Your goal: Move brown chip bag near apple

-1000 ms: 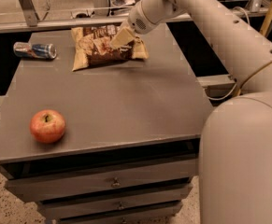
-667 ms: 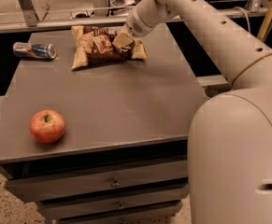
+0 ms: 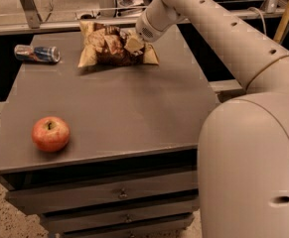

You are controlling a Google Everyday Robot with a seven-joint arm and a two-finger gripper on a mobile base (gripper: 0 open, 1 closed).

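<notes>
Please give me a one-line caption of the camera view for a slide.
End effector at the brown chip bag on the far side of the table; the apple sits front left.

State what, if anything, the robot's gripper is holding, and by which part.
It cannot be told. The gripper rests on the right part of the brown chip bag, which lies on the table; no grasp is visible.

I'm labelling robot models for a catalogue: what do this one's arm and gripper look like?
The arm is a smooth, off-white tube of rounded segments with small dark holes and a thin tan seam ring near the bulky lower shell. The gripper, at the brown chip bag, ends in a pale tan tip. A thin pale cable shows beside the arm.
</notes>
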